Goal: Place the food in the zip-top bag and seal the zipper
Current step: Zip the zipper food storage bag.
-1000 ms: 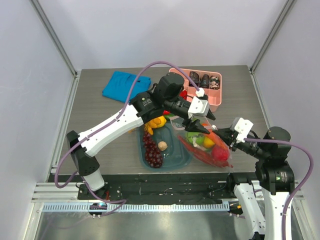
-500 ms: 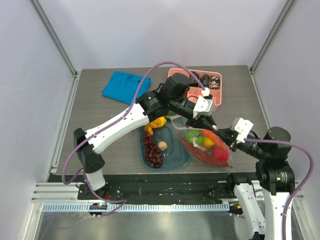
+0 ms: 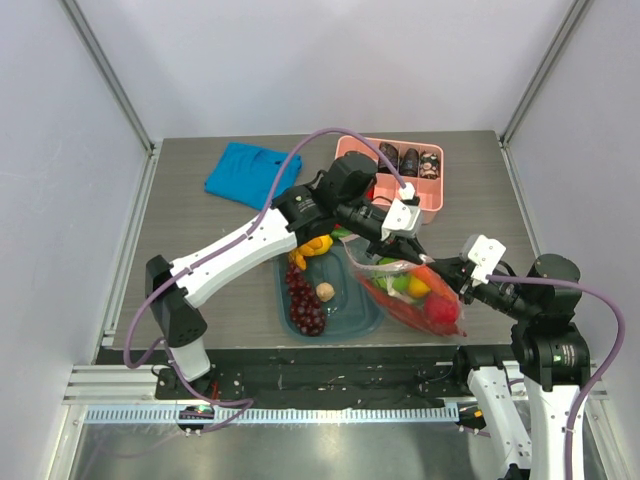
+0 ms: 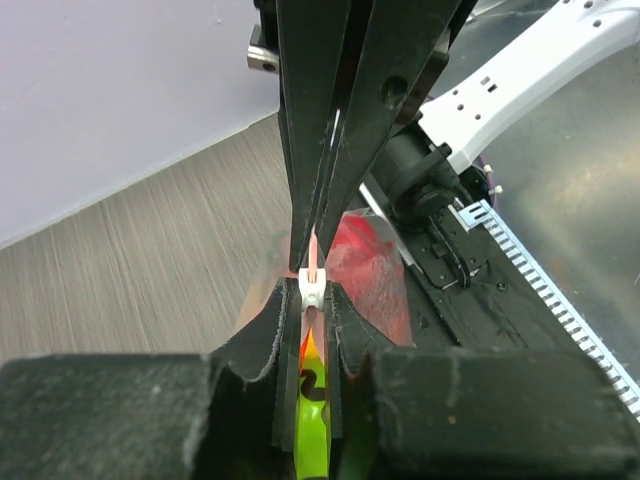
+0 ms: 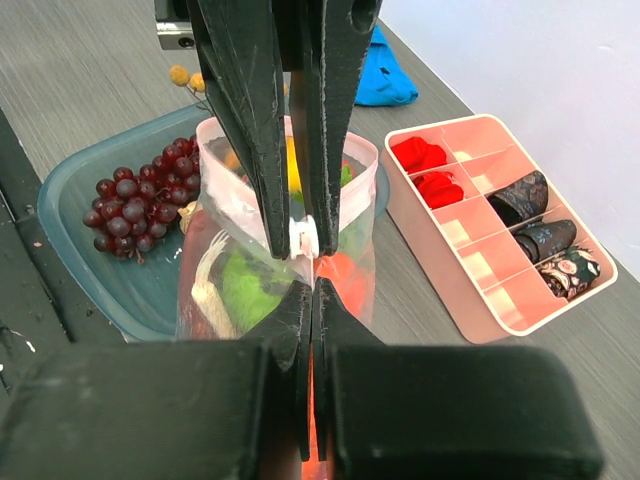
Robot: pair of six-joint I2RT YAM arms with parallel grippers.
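The left hand [image 3: 399, 244], clamped on the zipper [image 4: 314, 258] of the zip-top bag [image 3: 415, 300] beside the tub [image 3: 352, 300], may slip off the thin strip if the right hand [image 3: 449, 277], pinching its near end, lets it slacken.

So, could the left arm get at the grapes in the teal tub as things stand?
Probably not yet: the left gripper is shut on the zipper. The grapes lie uncovered in the tub, so letting go should suffice.
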